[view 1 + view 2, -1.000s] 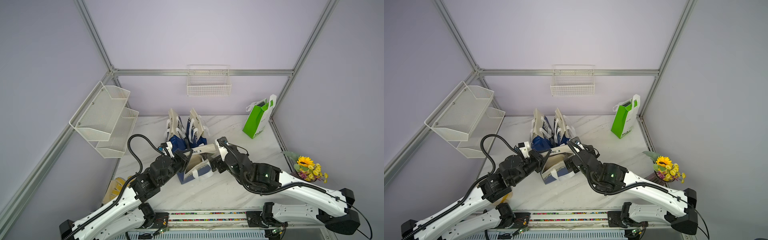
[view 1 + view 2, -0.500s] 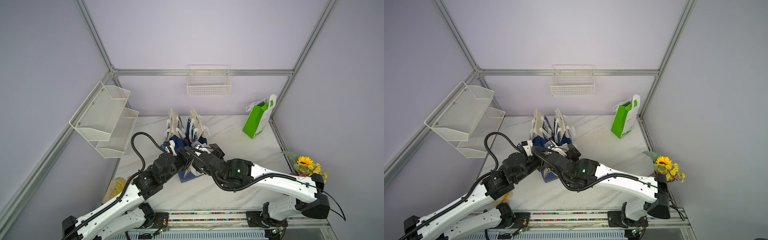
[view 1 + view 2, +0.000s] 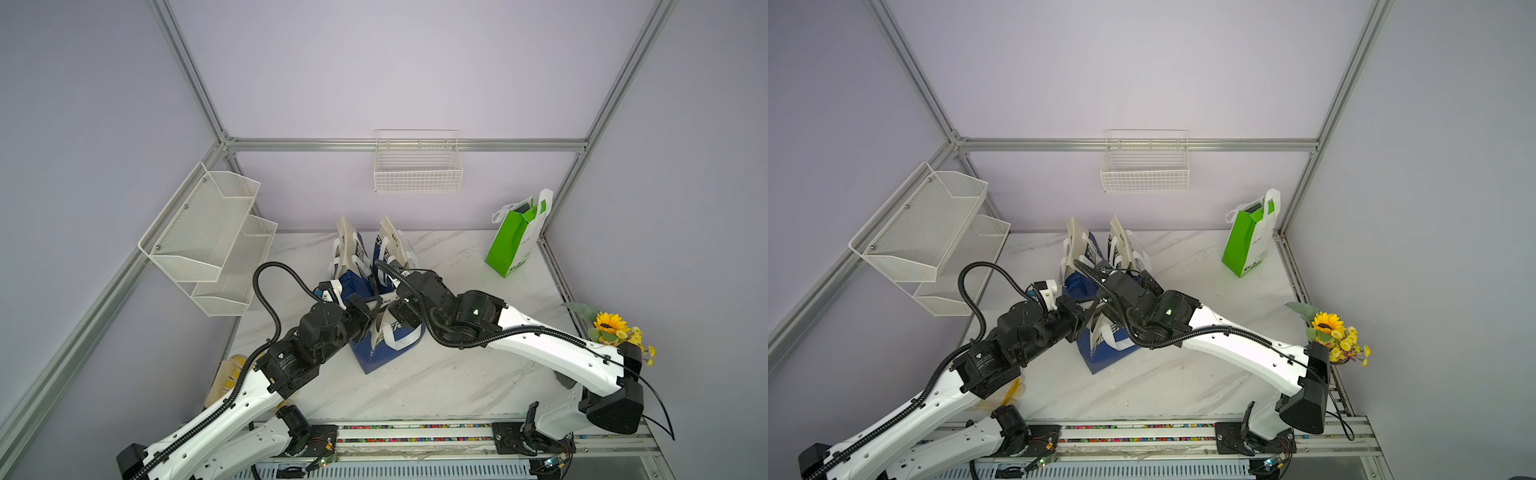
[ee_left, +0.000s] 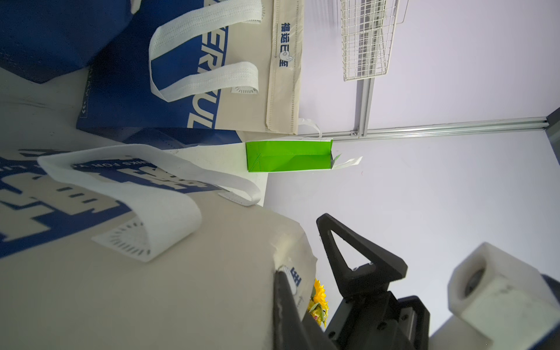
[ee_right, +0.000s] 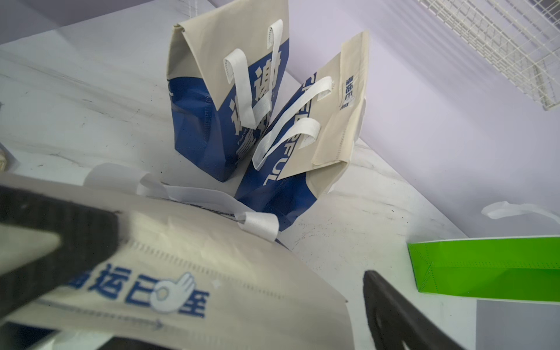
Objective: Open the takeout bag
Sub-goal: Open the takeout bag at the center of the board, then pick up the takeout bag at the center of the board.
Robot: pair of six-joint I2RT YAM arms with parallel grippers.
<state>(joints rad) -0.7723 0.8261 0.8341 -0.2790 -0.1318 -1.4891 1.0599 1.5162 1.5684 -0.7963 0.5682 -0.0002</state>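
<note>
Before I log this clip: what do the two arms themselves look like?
The left arm and right arm match: glossy white links, black joint housings, a black corrugated cable conduit running alongside. A green light glows on the right arm's housing. The right gripper has black fingers, one face ribbed.

Marble table (image 3: 436, 386): blue bags (image 3: 386, 357), green bag (image 3: 509, 245)
</note>
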